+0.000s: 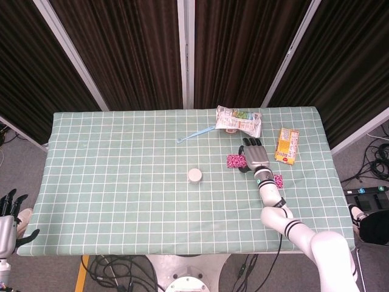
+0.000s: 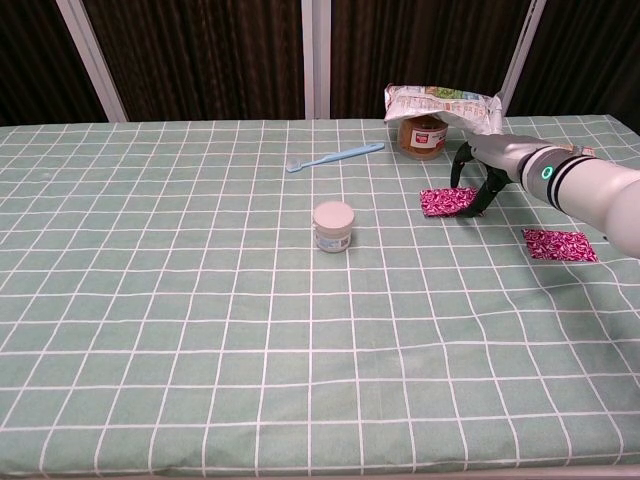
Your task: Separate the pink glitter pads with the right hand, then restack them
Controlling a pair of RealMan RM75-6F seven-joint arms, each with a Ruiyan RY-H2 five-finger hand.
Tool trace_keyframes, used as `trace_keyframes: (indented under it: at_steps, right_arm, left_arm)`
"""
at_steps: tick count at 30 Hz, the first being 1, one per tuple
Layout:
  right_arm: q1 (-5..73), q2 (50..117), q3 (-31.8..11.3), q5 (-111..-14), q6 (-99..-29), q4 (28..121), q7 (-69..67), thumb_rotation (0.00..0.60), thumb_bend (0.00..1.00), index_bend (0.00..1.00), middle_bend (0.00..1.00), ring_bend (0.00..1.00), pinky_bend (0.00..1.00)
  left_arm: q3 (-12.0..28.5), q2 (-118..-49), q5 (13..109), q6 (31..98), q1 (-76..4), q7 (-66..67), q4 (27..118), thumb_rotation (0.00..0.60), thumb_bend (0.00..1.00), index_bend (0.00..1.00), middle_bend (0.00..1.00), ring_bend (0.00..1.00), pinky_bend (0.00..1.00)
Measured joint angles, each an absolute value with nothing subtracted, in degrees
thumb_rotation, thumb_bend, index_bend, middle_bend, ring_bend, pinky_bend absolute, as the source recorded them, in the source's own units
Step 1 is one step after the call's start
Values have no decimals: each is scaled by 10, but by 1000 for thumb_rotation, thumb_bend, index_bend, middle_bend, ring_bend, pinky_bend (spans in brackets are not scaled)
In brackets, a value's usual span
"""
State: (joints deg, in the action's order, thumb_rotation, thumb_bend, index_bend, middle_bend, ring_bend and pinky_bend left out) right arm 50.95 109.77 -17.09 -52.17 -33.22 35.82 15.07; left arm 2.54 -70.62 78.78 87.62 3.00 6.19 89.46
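One pink glitter pad (image 2: 443, 201) lies flat on the green checked cloth, right of centre. My right hand (image 2: 478, 172) arches over its right end, fingers behind it and thumb in front, touching or just above it. From the head view the right hand (image 1: 254, 153) covers the right part of that pad (image 1: 233, 161). A second pink glitter pad (image 2: 560, 244) lies apart, nearer the front right, also seen beside my forearm as pad (image 1: 278, 180). My left hand (image 1: 8, 220) hangs off the table's front left corner, fingers spread and holding nothing.
A brown jar (image 2: 424, 135) under a crumpled snack bag (image 2: 440, 102) stands just behind the right hand. A small white jar (image 2: 333, 226) sits mid-table, a light blue toothbrush (image 2: 335, 156) behind it. An orange packet (image 1: 287, 145) lies to the far right.
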Motion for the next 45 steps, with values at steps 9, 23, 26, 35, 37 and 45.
trace_keyframes:
  at_steps: [9, 23, 26, 35, 37, 45]
  right_arm:
    - [514, 1104, -172, -533, -323, 343, 138, 553, 154, 341, 63, 0, 0]
    - [506, 1096, -169, -540, -327, 353, 142, 531, 154, 255, 60, 0, 0]
    - [504, 1095, -169, -541, -330, 357, 143, 522, 153, 251, 59, 0, 0]
    - [480, 1060, -164, -555, -367, 431, 139, 518, 154, 256, 58, 0, 0]
    - [464, 1037, -159, -559, -384, 472, 140, 519, 153, 273, 58, 0, 0]
    - [379, 929, -121, -566, -457, 626, 151, 519, 154, 302, 58, 0, 0]
  left_arm:
    - [26, -707, 787, 877, 31, 61, 894, 600, 173, 225, 146, 106, 126]
    - [25, -709, 789, 877, 31, 56, 889, 600, 173, 225, 146, 106, 126]
    - [24, -710, 789, 877, 32, 55, 888, 600, 173, 225, 146, 106, 126]
    - [26, -712, 790, 876, 31, 50, 884, 600, 173, 225, 146, 106, 126]
    - [27, -713, 790, 874, 29, 49, 883, 600, 173, 225, 146, 106, 126]
    - [28, -717, 798, 876, 26, 43, 879, 600, 173, 225, 146, 106, 126]
